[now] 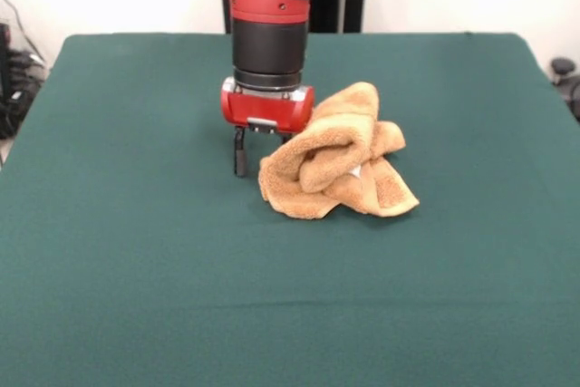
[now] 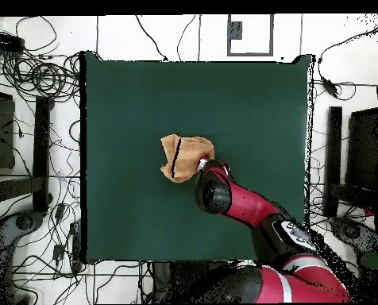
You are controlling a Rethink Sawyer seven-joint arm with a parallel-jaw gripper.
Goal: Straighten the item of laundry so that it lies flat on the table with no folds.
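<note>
**Crumpled towel beside the robot's end effector**

The big, flat bench with the dark green felt top (image 1: 136, 296) fills most of the front view. Its near part is bare green cloth.

Farther back, near the middle of the bench, lies the small golden-tan fluffy terry-cloth towel (image 1: 340, 156). It is not flat. It is bunched up in a lump, with thick rolled folds piled on each other and one corner sticking out toward the front. From above, the towel (image 2: 186, 156) is a small tan heap in the middle of the green top.

Just beside the towel, on its far side, the red and black robot arm (image 1: 267, 6) comes down from the top. Its end effector (image 1: 258, 156) hangs low over the bench, right next to the towel. One thin black finger (image 1: 239, 153) shows clearly. The other is mostly hidden behind the towel's fold, but the end effector is spread, not pressed together or pinching the towel.
</note>
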